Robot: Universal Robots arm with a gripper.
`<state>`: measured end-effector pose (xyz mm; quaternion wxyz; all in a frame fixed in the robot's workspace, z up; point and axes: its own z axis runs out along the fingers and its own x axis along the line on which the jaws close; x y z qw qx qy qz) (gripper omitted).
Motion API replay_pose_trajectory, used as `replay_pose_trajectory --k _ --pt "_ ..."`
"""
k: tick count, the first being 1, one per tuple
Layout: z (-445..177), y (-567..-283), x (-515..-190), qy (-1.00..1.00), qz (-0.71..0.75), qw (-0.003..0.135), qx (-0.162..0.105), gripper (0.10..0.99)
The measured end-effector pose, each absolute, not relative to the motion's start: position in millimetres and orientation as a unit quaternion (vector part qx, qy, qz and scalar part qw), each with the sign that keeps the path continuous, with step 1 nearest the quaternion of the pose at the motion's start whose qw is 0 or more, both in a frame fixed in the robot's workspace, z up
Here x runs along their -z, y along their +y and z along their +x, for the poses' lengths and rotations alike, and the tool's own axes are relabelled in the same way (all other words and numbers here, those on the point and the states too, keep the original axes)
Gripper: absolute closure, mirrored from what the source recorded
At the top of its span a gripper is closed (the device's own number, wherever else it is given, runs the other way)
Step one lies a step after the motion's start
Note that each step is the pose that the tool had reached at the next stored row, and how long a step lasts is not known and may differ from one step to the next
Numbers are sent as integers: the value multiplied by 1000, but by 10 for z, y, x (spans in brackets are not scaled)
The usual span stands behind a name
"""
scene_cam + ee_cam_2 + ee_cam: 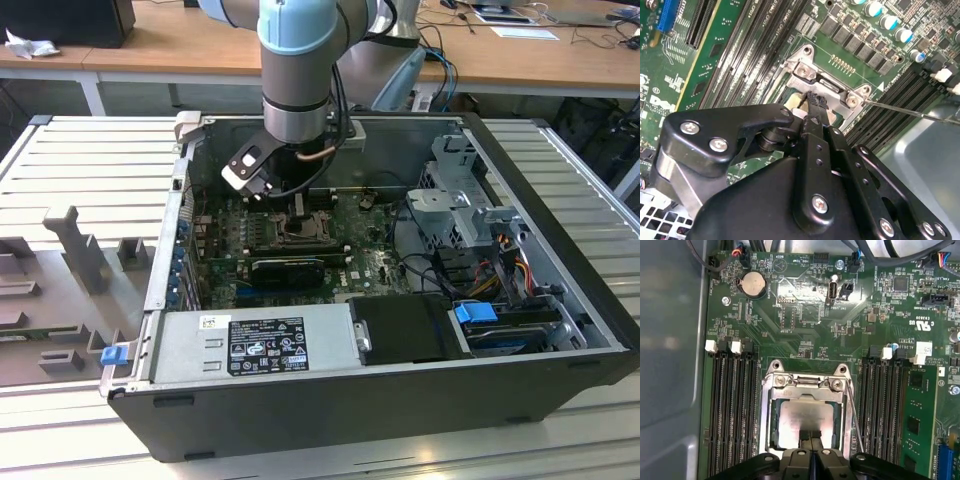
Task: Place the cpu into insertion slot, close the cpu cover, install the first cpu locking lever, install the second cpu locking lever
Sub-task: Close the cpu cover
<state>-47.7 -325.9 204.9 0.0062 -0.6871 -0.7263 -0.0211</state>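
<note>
The insertion slot (767, 405) sits on the green board between banks of black memory slots, and in the exterior view the insertion slot (300, 232) lies right under the arm. The cpu (802, 412) lies flat inside it, its pale metal top showing. The cpu cover (807, 392) lies down around the chip as a silver frame. My gripper (810, 434) is shut with nothing held, its tips touching the socket's edge by the cpu; the gripper (812, 100) meets the silver rim (805, 70). A thin wire locking lever (855, 417) slants beside the socket, and the lever (910, 111) sticks out over the memory slots.
The board lies deep in an open computer case (420, 395) with a power supply (250, 345) along the front, a drive cage (460, 205) and cables at the exterior view's right. An expansion card (285, 268) stands just in front of the socket. Grey fixtures (75, 250) sit on the table outside.
</note>
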Motion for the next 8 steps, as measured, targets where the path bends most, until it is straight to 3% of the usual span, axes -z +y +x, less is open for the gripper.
replay_pose_trajectory --k 8 --pt "-421 -3261 -2221 -726 -687 6 20 980"
